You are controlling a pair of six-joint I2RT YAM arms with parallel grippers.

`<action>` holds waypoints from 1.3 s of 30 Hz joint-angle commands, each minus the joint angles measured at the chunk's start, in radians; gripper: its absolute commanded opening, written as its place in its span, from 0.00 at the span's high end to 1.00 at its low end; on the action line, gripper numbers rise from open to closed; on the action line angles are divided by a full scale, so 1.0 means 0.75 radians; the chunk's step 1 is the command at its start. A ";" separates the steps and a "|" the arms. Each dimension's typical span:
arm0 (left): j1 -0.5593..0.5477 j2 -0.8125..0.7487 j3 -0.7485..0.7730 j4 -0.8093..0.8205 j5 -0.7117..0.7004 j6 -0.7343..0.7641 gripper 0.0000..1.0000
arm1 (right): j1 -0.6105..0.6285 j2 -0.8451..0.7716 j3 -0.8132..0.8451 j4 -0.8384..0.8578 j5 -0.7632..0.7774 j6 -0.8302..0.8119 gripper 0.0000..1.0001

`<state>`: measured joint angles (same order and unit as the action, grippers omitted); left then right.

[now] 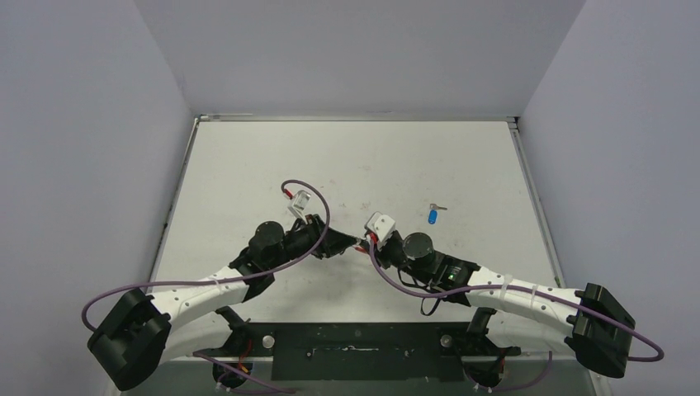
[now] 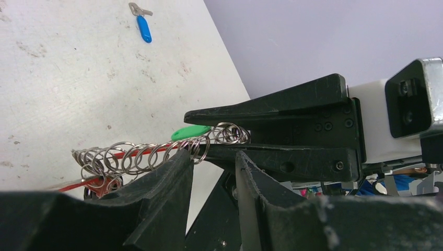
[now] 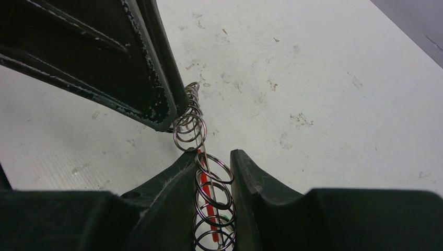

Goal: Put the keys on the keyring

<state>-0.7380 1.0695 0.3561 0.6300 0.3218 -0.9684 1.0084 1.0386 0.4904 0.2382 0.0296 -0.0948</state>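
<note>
Top external view: the left gripper (image 1: pixel 341 245) and right gripper (image 1: pixel 366 239) meet tip to tip over the near middle of the table (image 1: pixel 248 165), with the keyring (image 1: pixel 360 241) between them, held off the surface. Right wrist view: the coil runs straight down between the right gripper's fingers, which are clenched on it. Its far end touches the tip of the left gripper. Left wrist view: the coil crosses the tip of one left finger (image 2: pixel 180 167), and a gap shows between the two fingers. Whether the left gripper pinches the wire cannot be told. The green key (image 2: pixel 190 132) shows only its head, just behind the coil and beside the right jaws. Its blade is hidden, so whether it is threaded onto the wire cannot be confirmed. The blue key (image 1: pixel 432 216) lies flat on the table, well apart from both grippers and to the right of them, and is plainly not on the ring. Assessment: at best one key is on or going on. The blue key has yet to be picked up and threaded, so the task is no more than half done.
</note>
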 commanded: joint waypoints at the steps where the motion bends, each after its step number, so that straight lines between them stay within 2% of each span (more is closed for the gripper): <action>1: 0.016 0.016 0.007 0.118 -0.024 0.009 0.66 | -0.007 -0.035 0.016 0.094 -0.021 0.011 1.00; 15: 0.023 0.077 0.022 0.162 0.006 0.014 0.67 | -0.008 -0.039 0.026 0.104 -0.029 0.018 1.00; 26: 0.017 0.091 0.028 0.185 0.035 -0.021 0.76 | -0.009 -0.026 0.032 0.134 -0.028 0.035 1.00; 39: 0.009 0.068 0.011 0.186 0.013 -0.095 0.80 | -0.009 -0.024 0.023 0.142 -0.023 0.021 1.00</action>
<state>-0.7254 1.1374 0.3538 0.7086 0.3218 -1.0065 1.0069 1.0386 0.4904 0.2455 0.0189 -0.0879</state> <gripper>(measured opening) 0.203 0.260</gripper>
